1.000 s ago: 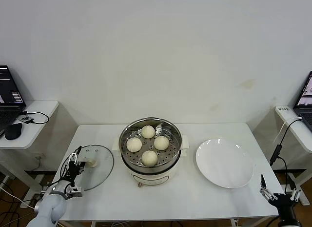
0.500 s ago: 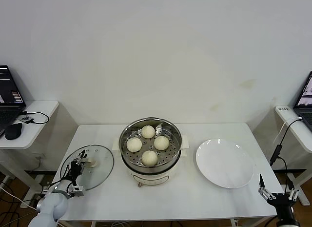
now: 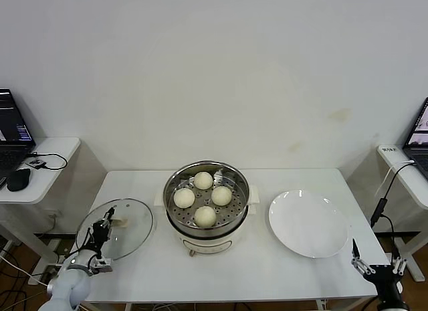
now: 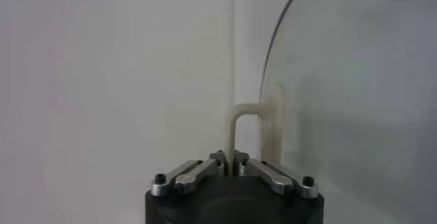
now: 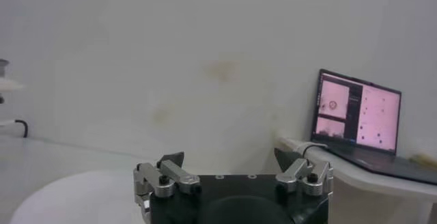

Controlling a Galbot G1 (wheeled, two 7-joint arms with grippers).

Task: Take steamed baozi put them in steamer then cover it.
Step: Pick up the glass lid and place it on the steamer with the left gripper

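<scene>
— Glass, is that the cover [image 3: 115, 228] at the lower left of the head view?

— Yes, clear glass with a metal rim, lying flat on the white table [image 3: 267, 271]. The left gripper [image 3: 103, 226] has its jaws pressed together on the cover's cream handle [image 4: 251, 134]; the left wrist view shows the handle's loop pinched just above the fingers.

— And the steamer [image 3: 206, 209]?

— Centre of the frame, a shiny steel pot on a cream base, uncovered. Four steamed baozi [image 3: 203, 180] sit on its perforated tray: one toward the top, one left, one right, one toward the bottom.

— Anything to its right?

— A flat white plate [image 3: 308, 223], just beside the steamer, right of centre.

— The other arm?

— The right gripper [image 3: 375, 269] sits at the lower right corner, off the table's edge, jaws spread wide and holding nothing. Its wrist view shows a laptop [image 5: 358, 110] on a side table at the right.
</scene>
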